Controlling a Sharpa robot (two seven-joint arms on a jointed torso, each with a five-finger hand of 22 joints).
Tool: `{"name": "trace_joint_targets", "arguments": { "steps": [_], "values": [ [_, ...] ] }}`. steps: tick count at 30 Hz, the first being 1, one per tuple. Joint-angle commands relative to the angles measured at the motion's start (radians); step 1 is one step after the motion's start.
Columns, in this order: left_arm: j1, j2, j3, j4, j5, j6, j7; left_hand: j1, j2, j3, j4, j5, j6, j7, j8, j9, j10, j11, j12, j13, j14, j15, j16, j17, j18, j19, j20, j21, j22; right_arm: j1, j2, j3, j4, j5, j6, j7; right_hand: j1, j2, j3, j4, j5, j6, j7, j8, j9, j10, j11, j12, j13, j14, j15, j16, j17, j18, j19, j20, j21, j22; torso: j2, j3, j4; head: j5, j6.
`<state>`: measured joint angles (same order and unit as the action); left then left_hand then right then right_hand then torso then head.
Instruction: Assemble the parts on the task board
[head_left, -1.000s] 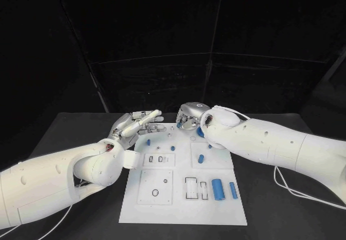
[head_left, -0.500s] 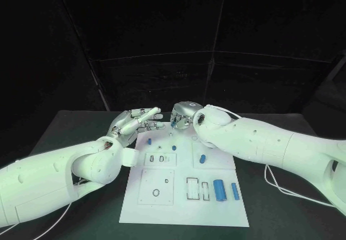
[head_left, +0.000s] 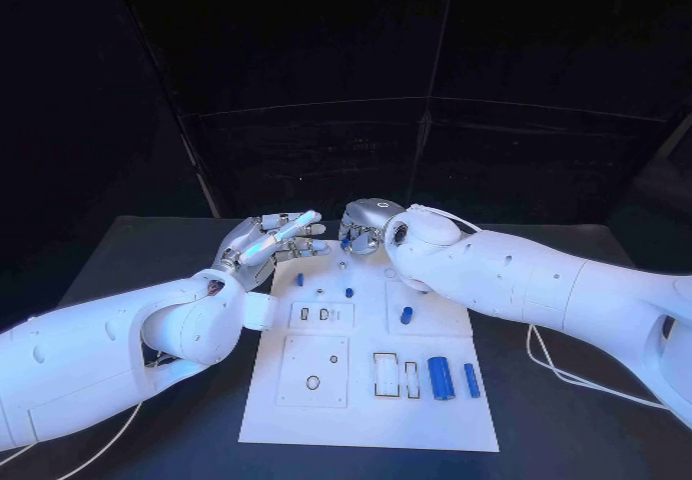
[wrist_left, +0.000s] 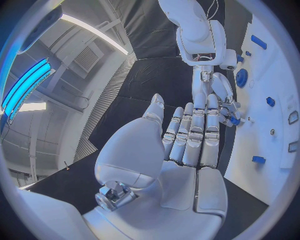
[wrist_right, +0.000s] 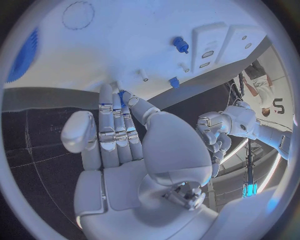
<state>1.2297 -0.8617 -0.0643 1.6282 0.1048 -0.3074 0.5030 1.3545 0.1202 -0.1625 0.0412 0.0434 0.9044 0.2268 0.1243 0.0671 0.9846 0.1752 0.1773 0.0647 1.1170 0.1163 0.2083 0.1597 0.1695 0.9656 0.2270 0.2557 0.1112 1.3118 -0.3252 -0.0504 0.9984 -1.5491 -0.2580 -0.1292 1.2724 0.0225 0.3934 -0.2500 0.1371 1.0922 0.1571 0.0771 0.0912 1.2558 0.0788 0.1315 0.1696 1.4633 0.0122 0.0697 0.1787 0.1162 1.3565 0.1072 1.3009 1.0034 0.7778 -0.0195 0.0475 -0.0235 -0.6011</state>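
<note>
Two hands meet at the board's (head_left: 368, 400) far edge — left hand (head_left: 268, 243) flat, fingers apart; right hand (wrist_right: 125, 132) pinching one blue part (wrist_right: 120, 93). Several more blue parts lie on it.

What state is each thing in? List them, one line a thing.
left hand: open, fingers straight, holding nothing.
right hand: pinching a small blue part at its fingertips.
blue pegs: several, on the task board.
blue cylinders: two, lying loose on the board's near end.
</note>
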Motion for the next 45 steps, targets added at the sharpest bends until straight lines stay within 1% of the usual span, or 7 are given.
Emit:
{"name": "trace_joint_targets", "arguments": {
  "steps": [1,9,12,16,20,33,45],
  "values": [
    [0.002,-0.001,0.001,0.001,-0.005,0.008,0.01,0.006,0.006,0.001,-0.005,0.005,0.002,0.005,-0.007,-0.001,0.005,-0.001,-0.004,-0.001,0.004,0.004,-0.002,0.001,0.013,0.007,0.002,-0.007,-0.002,-0.003,-0.005,-0.003,0.007,-0.023,0.036,-0.017,-0.001,-0.007,0.002,0.004,-0.006,0.001,0.0,0.005,0.001,-0.006,0.0,-0.006,0.001,0.003,-0.002,-0.002,0.001,-0.012,0.001,0.005,0.003,0.001,0.0,0.0003,-0.0004,0.002,0.0],
    [0.003,-0.002,0.001,0.0,-0.005,0.009,0.01,0.006,0.006,0.001,-0.005,0.005,0.002,0.005,-0.007,-0.001,0.005,-0.001,-0.004,-0.001,0.004,0.004,-0.002,0.001,0.013,0.007,0.002,-0.007,-0.002,-0.003,-0.024,-0.003,0.028,-0.043,0.023,-0.036,-0.004,-0.011,0.002,0.007,-0.007,0.002,0.0,0.005,0.002,-0.005,0.0,-0.005,0.003,0.003,-0.001,-0.002,0.002,-0.012,0.0,0.006,0.004,0.002,0.0,0.0008,-0.0016,0.006,-0.002],
    [0.003,-0.003,0.001,-0.001,-0.005,0.009,0.009,0.006,0.006,0.001,-0.005,0.005,0.002,0.005,-0.007,-0.001,0.005,-0.001,-0.004,-0.001,0.004,0.004,-0.002,0.001,0.013,0.007,0.002,-0.007,-0.002,-0.003,-0.031,-0.003,0.037,-0.05,0.015,-0.045,-0.006,-0.015,0.002,0.009,-0.007,0.002,-0.001,0.005,0.003,-0.004,0.0,-0.005,0.005,0.004,-0.001,-0.002,0.002,-0.012,0.0,0.006,0.005,0.002,0.001,0.0004,-0.0011,0.003,-0.001],
    [0.003,-0.002,0.001,-0.003,-0.005,0.009,0.009,0.006,0.006,0.001,-0.005,0.005,0.002,0.005,-0.007,-0.001,0.005,-0.001,-0.004,-0.001,0.004,0.004,-0.002,0.001,0.013,0.007,0.002,-0.007,-0.002,-0.003,-0.038,-0.003,0.046,-0.053,0.009,-0.052,-0.007,-0.015,0.002,0.01,-0.007,0.002,-0.001,0.005,0.003,-0.004,0.0,-0.004,0.005,0.004,-0.001,-0.002,0.002,-0.012,0.0,0.006,0.005,0.003,0.001,0.0011,-0.0007,0.005,-0.004],
    [0.003,-0.001,0.001,-0.005,-0.005,0.01,0.009,0.006,0.006,0.001,-0.005,0.005,0.002,0.005,-0.007,-0.001,0.005,-0.001,-0.004,-0.001,0.004,0.004,-0.002,0.001,0.013,0.007,0.002,-0.007,-0.002,-0.003,-0.041,-0.003,0.05,-0.055,0.005,-0.057,-0.008,-0.018,0.002,0.011,-0.006,0.003,-0.001,0.004,0.003,-0.004,0.0,-0.004,0.006,0.004,-0.001,-0.002,0.003,-0.012,0.0,0.007,0.005,0.002,0.0,0.0006,-0.0006,0.004,-0.004],
    [0.003,0.001,0.001,-0.01,-0.005,0.011,0.009,0.006,0.006,0.001,-0.005,0.005,0.002,0.005,-0.007,-0.001,0.005,-0.001,-0.004,-0.001,0.004,0.004,-0.002,0.001,0.013,0.007,0.002,-0.007,-0.002,-0.003,-0.043,-0.003,0.064,-0.054,0.013,-0.046,-0.013,-0.025,0.002,0.016,-0.008,0.002,-0.001,0.003,0.004,-0.005,0.0,-0.005,0.009,0.004,-0.001,-0.002,0.003,-0.012,-0.002,0.007,0.005,0.002,0.001,-0.0002,0.0002,0.003,-0.007],
    [0.003,0.002,0.001,-0.013,-0.005,0.012,0.008,0.006,0.006,0.001,-0.005,0.005,0.002,0.005,-0.007,-0.001,0.005,-0.001,-0.004,-0.001,0.004,0.004,-0.002,0.001,0.013,0.007,0.002,-0.007,-0.002,-0.003,-0.042,-0.003,0.072,-0.049,-0.004,-0.035,-0.016,-0.032,0.002,0.019,-0.009,-0.002,0.0,0.0,0.003,-0.008,0.001,-0.006,0.011,0.004,-0.001,-0.001,0.004,-0.011,-0.003,0.007,0.005,0.001,0.001,0.0002,0.0,0.005,-0.006]
  ]
}}
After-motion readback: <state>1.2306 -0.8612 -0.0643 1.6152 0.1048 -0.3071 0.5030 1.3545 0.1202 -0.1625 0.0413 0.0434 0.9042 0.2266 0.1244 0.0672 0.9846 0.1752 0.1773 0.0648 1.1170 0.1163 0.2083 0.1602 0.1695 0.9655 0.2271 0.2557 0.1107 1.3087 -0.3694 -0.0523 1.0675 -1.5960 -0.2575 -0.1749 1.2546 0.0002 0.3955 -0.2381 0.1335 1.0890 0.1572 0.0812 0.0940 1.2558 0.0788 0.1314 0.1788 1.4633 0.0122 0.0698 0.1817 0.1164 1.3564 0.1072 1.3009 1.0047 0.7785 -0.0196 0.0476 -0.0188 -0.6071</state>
